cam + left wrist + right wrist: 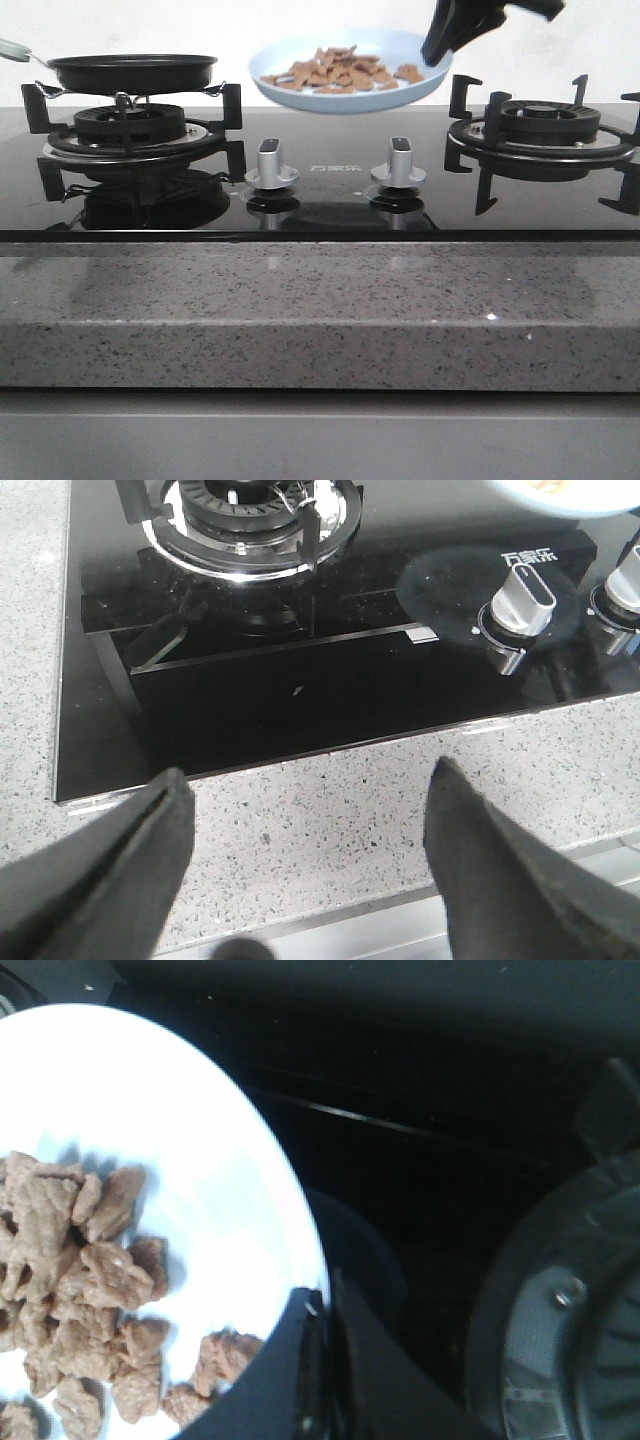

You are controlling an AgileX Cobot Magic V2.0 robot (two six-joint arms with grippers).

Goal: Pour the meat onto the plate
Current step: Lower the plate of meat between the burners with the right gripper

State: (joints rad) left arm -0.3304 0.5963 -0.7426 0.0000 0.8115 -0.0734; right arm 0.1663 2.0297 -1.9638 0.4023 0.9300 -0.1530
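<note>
**Three views of one hob**

The front view looks low and level across the surface point(320, 300). The left wrist view looks steeply down on the left burner point(250, 520) and knobs point(520, 605). The right wrist view sits close above the plate point(200, 1160), shared with the front view.

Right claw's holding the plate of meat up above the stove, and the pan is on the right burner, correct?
Not quite. The right claw does hold the plate of meat above the stove, but the front view shows the pan on the left burner.
</note>
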